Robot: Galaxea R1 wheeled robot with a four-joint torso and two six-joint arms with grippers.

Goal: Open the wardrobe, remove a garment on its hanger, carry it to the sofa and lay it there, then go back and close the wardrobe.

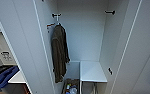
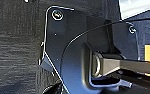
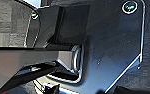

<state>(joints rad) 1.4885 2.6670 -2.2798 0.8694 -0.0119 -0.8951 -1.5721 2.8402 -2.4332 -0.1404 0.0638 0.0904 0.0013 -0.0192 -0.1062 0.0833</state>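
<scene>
The wardrobe (image 1: 86, 37) stands open, both doors swung wide, its plain white interior facing the camera. An olive-green jacket (image 1: 59, 52) hangs lengthwise, straight down, at nine o'clock of the interior. A white shelf (image 1: 92, 71) sits at five o'clock; beside it a box (image 1: 71, 88) holds small items. Dark carpet (image 2: 13, 50) lies below the wrists; whether either gripper is open or closed cannot be told

Head camera high, close, facing the open wardrobe (image 1: 86, 37); both wrist cameras down toward dark carpet (image 2: 13, 50)
</scene>
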